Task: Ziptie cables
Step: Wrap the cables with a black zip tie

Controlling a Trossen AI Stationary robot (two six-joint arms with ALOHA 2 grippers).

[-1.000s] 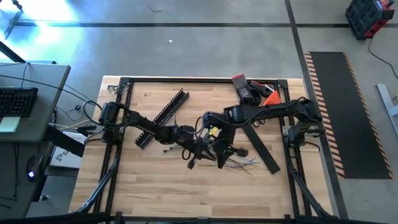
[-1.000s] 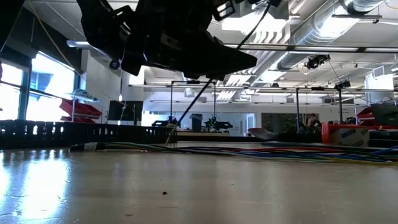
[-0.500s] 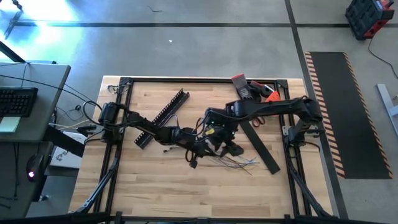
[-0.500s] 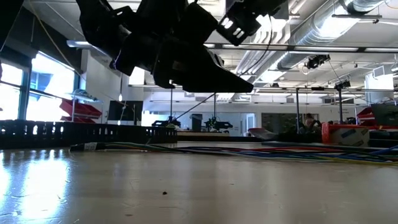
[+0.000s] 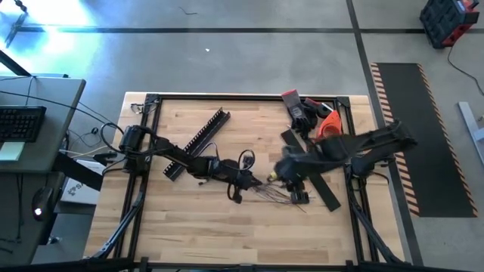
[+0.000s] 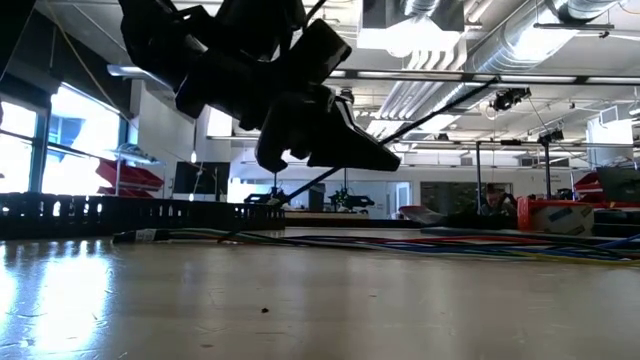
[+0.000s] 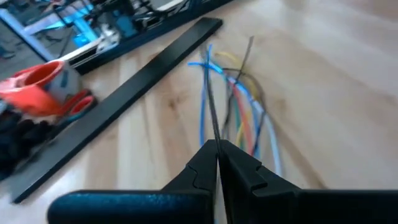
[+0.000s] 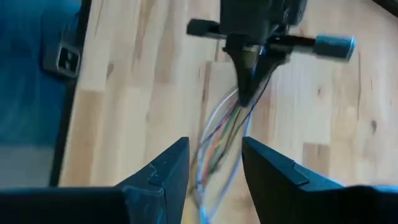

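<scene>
We start at the left gripper [image 7: 217, 149]: its fingers are pressed together, pinching a thin dark strand, seemingly the zip tie's tail, that runs out over the cables [image 7: 239, 109]. The cables lie on the wooden table [image 5: 197, 227] near its middle, coloured ends fanned toward the flat black strip [image 7: 124, 87].

Just beyond, the right gripper [image 8: 214, 165] hovers above the same bundle with its fingers spread and nothing between them; in its wrist view the left gripper's tip sits straight ahead, over the wires. In the high view the two grippers are near each other, left gripper [image 5: 240, 181] and right gripper [image 5: 291, 175], with the cables [image 5: 280, 195] between them.

Farther off: the slotted duct [image 5: 198, 142], and an orange tool [image 5: 327, 125] at the table's far right.

Our judgement: tie held, tightening not yet begun. Next, the right gripper needs a hold on the bundle or tie head before any pull.
</scene>
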